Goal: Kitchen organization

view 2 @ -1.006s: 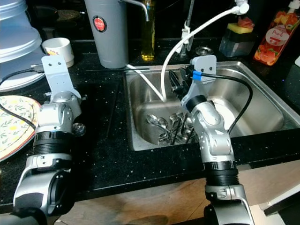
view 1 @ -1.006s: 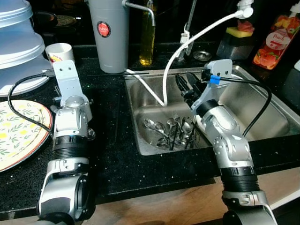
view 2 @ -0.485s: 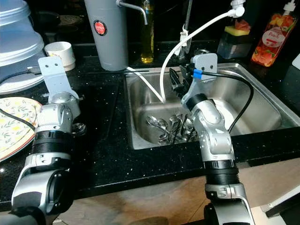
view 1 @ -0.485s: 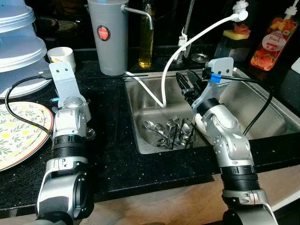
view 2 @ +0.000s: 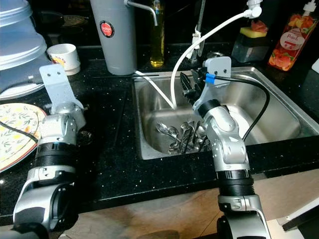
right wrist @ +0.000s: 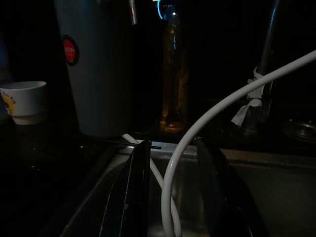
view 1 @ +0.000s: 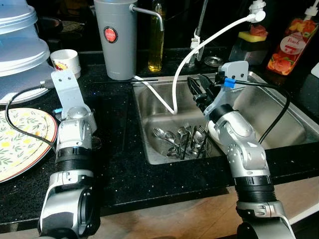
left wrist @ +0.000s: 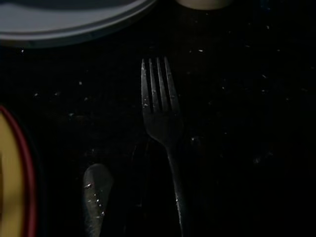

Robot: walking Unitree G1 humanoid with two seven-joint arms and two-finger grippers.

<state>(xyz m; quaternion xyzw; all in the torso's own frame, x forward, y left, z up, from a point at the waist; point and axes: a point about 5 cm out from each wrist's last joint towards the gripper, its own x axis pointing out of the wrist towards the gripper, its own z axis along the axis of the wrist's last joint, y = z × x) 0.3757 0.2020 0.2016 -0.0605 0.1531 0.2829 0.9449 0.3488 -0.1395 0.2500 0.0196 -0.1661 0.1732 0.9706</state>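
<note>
Left eye view has the right gripper (view 1: 198,88) raised over the sink (view 1: 279,107), fingers parted around nothing, a white hose (view 1: 209,36) running between them in the right wrist view; spoons and forks (view 1: 182,141) lie heaped in the basin; the left gripper's opening cannot be told, its arm stretched over the black counter (view 1: 124,169), a fork (left wrist: 160,118) lying under its wrist camera beside a patterned plate (view 1: 20,142).
</note>
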